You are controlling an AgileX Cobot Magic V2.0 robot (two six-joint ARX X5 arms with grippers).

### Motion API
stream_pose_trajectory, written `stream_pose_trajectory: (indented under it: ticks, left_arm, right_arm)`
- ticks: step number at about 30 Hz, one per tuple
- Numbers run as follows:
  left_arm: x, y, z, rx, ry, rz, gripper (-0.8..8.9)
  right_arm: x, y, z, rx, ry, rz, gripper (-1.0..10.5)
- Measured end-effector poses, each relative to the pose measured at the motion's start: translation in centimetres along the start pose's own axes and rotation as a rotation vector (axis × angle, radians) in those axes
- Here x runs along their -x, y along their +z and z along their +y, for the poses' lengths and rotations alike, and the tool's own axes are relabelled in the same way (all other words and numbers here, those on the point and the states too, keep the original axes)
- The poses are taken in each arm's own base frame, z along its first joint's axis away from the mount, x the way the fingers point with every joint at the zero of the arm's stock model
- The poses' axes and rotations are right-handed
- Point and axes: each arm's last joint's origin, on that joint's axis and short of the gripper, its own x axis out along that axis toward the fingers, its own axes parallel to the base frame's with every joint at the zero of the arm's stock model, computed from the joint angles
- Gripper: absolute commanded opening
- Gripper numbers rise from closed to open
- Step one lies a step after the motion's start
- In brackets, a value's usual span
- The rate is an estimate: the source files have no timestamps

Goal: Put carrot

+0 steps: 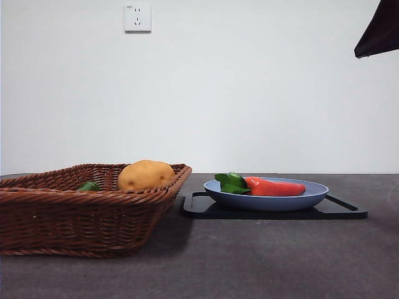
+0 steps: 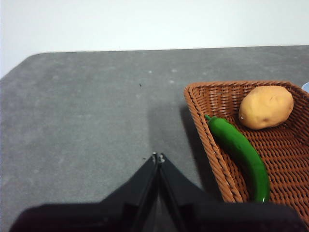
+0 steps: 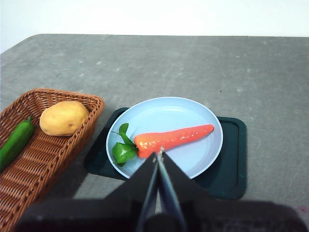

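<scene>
The carrot, glossy orange-red with green leaves, lies in a light blue plate on a black tray at the right; it also shows in the right wrist view on the plate. My right gripper is shut and empty, raised high in front of the plate; in the front view it shows only as a black tip at the top right corner. My left gripper is shut and empty over bare table beside the basket.
A brown wicker basket stands at the left, holding a tan potato and a green vegetable. They also show in the left wrist view: basket, potato, green vegetable. Grey tabletop all around.
</scene>
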Motion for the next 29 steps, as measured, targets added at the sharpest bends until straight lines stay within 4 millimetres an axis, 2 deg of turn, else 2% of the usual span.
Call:
stream_pose_trajectory:
  ticks: [7,29]
  left_arm:
    - [-0.3,-1.0,0.0,0.016,-0.001,0.032,0.08]
    - [-0.1,-0.9,0.0,0.021,-0.053,0.011,0.08]
  right_arm:
    - [0.0,0.0,0.0,0.000,0.000,0.000,0.1]
    - [0.0,0.0,0.0,0.000,0.000,-0.001,0.1]
